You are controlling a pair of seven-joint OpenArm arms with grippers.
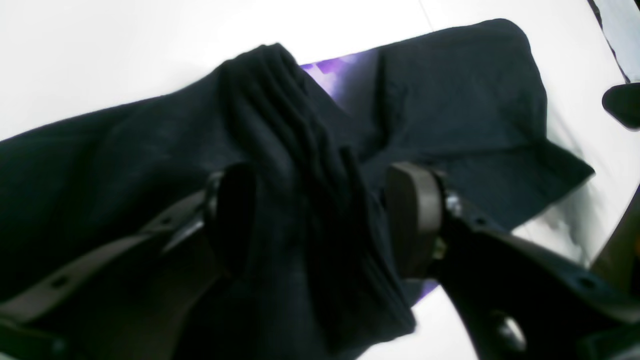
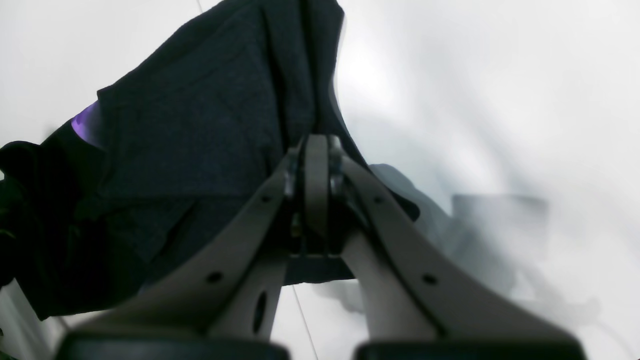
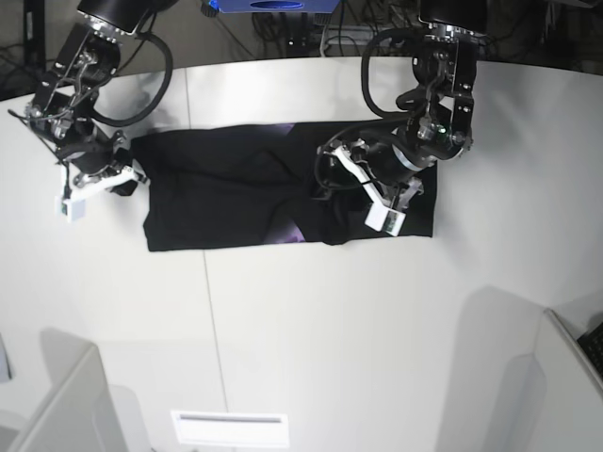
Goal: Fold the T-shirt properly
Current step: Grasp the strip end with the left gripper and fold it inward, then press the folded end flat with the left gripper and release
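The black T-shirt (image 3: 236, 188) lies spread lengthwise on the white table (image 3: 311, 320), with a bit of purple print (image 3: 294, 231) showing at a fold. My left gripper (image 3: 325, 184) is open over the shirt's middle. In the left wrist view (image 1: 325, 215) its jaws stand wide apart astride a bunched ridge of black cloth (image 1: 280, 125), with purple print (image 1: 325, 75) beyond. My right gripper (image 3: 137, 174) is at the shirt's left end. In the right wrist view (image 2: 316, 150) it is shut above the edge of the shirt (image 2: 200, 125).
A table seam (image 3: 207, 311) runs toward the front. White partitions stand at the front left (image 3: 57, 405) and front right (image 3: 565, 377). A white slotted plate (image 3: 231, 428) lies at the front edge. Cables hang behind the table's far edge.
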